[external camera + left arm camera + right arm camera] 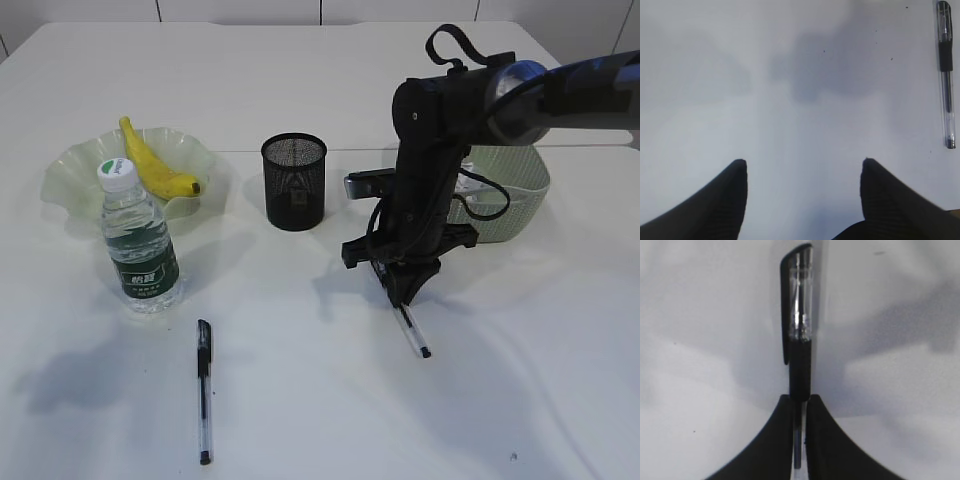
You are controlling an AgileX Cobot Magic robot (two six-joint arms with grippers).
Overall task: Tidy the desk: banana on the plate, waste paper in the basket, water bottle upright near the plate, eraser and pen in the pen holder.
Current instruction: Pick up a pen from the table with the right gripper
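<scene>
Banana (155, 160) sat on plate (70, 165), bottle (138, 240) upright beside it, upper left. Right jaws (402, 293) were clamped on a pen (801, 335) at center; left jaws (804, 192) open, empty. We saw another pen (204, 385) lower left, still on table (320, 400); holder (294, 182) awaited both.

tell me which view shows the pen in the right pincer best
The right wrist view: the pen fills the frame, pinched between the right pincer. The exterior view shows only part of it below the arm. The left wrist view shows a different pen.
</scene>
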